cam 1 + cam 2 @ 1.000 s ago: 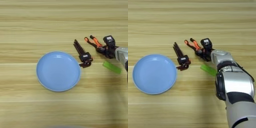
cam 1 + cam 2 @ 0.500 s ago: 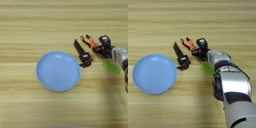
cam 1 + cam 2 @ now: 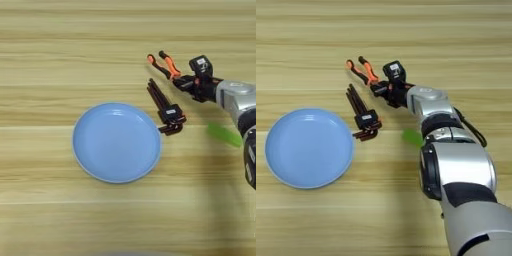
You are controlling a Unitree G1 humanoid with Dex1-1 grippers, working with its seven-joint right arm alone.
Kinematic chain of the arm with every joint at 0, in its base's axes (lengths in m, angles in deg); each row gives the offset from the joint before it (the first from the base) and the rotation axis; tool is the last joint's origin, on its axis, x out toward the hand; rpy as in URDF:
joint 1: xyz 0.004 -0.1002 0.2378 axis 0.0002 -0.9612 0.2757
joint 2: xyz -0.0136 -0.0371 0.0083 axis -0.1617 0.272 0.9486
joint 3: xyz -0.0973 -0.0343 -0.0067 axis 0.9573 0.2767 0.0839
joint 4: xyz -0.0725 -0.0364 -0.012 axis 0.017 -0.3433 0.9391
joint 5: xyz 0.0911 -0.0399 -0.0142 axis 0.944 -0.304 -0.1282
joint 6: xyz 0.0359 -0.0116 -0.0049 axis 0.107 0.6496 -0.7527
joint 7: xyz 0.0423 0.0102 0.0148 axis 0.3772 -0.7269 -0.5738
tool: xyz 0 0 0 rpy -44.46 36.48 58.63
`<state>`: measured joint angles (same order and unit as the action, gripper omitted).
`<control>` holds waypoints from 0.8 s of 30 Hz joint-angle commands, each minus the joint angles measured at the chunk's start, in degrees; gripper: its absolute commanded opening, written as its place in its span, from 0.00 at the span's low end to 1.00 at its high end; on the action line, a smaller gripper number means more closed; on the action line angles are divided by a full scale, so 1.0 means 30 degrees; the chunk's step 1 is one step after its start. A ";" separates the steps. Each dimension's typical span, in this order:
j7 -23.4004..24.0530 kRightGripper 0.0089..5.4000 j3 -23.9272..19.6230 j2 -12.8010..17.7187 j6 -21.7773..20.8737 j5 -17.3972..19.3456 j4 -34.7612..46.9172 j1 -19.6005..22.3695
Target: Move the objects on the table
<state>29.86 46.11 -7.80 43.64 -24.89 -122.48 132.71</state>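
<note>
The plate lay flat on the worktop, at the left of the group, with nothing on it. Just to its right sat the hex-key set, its holder end close to the plate's rim and its black keys fanned up and to the left. Whether the holder touched the rim could not be told. Above and to the right of the set lay the pliers, their orange-and-black handles spread and pointing up-left, their jaw end toward the tool. The tool was at that jaw end, and its black fingers seemed closed on the pliers there, though the contact was hard to read. The silver forearm ran from the tool down and to the right, out past the bottom edge. A green piece lay on the worktop below the forearm, well apart from the hex-key set.
</note>
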 commanded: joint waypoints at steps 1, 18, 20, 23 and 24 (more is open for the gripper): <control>-0.0883 0.16 0.0105 0.0338 -0.0189 0.0853 0.4002 0.1375; -0.4104 0.16 0.0899 0.0753 0.4633 0.2512 1.7027 -0.3353; -0.4408 0.16 0.0926 0.0889 0.5064 0.2664 1.8039 -0.3736; -0.4922 0.16 0.1013 0.1020 0.5662 0.2957 1.9641 -0.4347; -0.5065 0.16 0.1052 0.1053 0.5861 0.3079 2.0110 -0.4518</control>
<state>14.18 50.13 -7.58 61.42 -18.19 -69.95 115.20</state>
